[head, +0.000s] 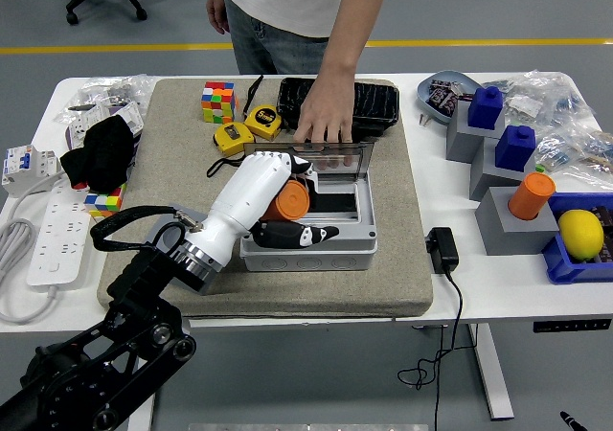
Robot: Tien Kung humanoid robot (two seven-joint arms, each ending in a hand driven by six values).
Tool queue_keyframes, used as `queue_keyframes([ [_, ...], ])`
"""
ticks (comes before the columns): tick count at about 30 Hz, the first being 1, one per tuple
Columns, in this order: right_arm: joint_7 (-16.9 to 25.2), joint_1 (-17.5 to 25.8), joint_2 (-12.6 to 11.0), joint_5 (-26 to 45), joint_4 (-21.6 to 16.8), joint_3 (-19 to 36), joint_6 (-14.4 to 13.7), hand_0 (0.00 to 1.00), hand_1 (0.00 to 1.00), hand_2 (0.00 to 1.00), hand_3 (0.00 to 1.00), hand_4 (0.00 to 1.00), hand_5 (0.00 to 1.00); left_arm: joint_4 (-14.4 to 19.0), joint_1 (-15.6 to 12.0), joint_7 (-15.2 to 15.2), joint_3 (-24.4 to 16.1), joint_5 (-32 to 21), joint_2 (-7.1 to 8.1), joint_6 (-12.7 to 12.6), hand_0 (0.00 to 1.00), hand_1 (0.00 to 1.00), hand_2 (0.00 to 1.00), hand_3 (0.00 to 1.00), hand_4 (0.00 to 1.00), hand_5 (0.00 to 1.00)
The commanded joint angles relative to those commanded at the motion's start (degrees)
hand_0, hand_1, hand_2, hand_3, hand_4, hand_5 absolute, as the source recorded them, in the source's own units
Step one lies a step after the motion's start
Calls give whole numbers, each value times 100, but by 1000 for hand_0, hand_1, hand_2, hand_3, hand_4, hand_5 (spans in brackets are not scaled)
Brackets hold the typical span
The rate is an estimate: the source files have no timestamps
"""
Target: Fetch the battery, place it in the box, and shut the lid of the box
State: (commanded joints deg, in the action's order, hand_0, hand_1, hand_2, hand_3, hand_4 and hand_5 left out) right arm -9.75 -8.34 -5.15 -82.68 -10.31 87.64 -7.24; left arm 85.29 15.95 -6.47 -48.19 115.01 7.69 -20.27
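My left hand [283, 204] is shut on the orange battery [288, 199], a stubby orange cylinder, and holds it over the open cavity of the grey box [311, 245]. The box sits mid-mat with its clear lid [326, 160] standing upright at the back. A person's hand [323, 120] rests on the lid's top edge and holds it up. My forearm hides the grey block that stood left of the box. My right arm is out of view.
Behind the box lie a black tray [369, 102], two yellow tape measures [247, 127] and a colour cube [217, 101]. A black adapter [442, 248] with its cable lies right of the mat. Grey blocks with blue and orange pieces [529, 195] stand at right.
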Motion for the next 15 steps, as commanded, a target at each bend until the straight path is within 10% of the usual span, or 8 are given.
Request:
queue_keyframes([
  [15,2,-22,5,-31,0,-11,5,532,533,566,569,971,789,-1067,584,-127,335,-108,-296,-255,41,2,9,14,998,158],
])
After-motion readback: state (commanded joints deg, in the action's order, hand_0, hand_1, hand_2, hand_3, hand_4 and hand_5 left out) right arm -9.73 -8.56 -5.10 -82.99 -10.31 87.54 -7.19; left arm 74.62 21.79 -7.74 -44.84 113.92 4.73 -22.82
